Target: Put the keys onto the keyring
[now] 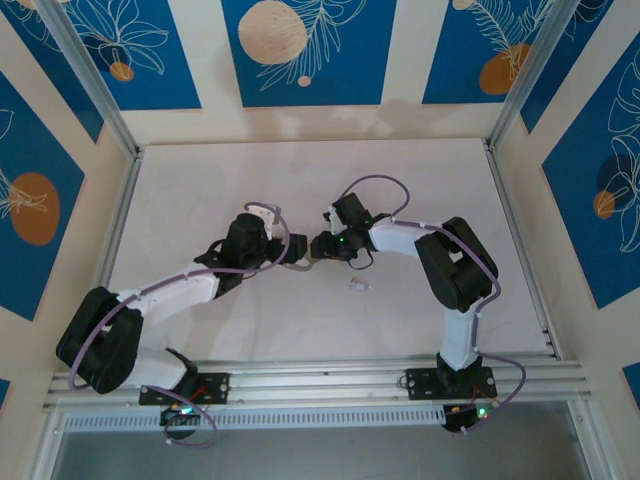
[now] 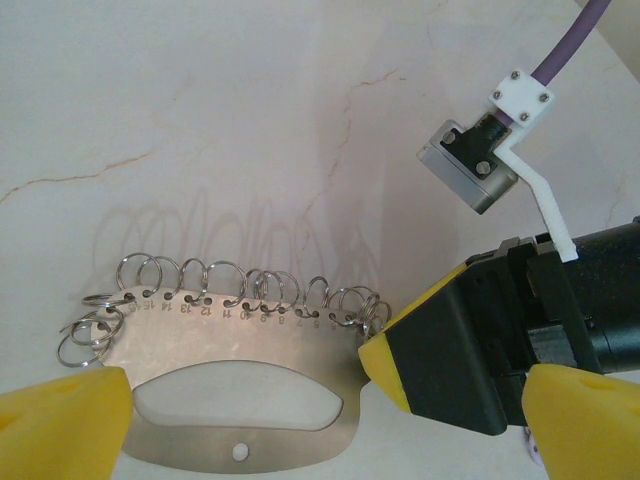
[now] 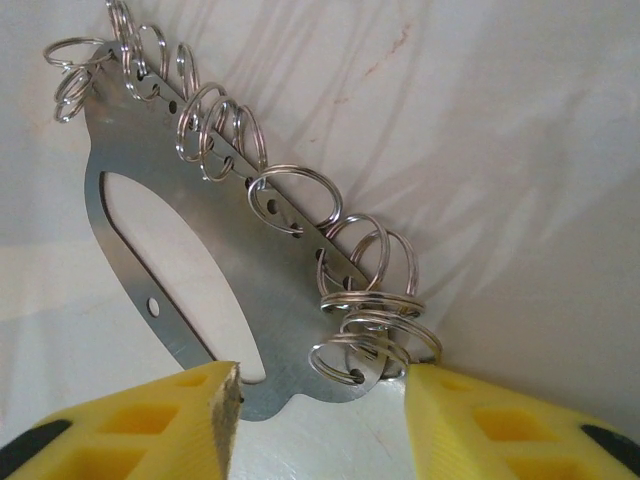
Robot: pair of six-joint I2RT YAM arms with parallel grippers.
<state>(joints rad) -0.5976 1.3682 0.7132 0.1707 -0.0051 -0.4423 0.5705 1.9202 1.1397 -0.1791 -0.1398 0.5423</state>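
Note:
The keyring (image 2: 250, 340) is a flat grey metal plate with a long oval cut-out and a row of numbered holes carrying several silvery split rings (image 2: 215, 280). It lies mid-table (image 1: 297, 263) between the two grippers. My left gripper (image 2: 325, 425) stands open, with the plate between its widely spread yellow fingers (image 2: 60, 420). My right gripper (image 3: 320, 395) is part open across the plate's ringed end (image 3: 260, 290), one finger at each edge. One small lilac key (image 1: 358, 286) lies loose on the table, just near of the right gripper (image 1: 318, 248).
The pale marbled tabletop (image 1: 300, 180) is bounded by aluminium rails (image 1: 300, 375) at the near edge and along both sides. The right wrist's camera block and purple cable (image 2: 480, 165) hang just above the plate's right end.

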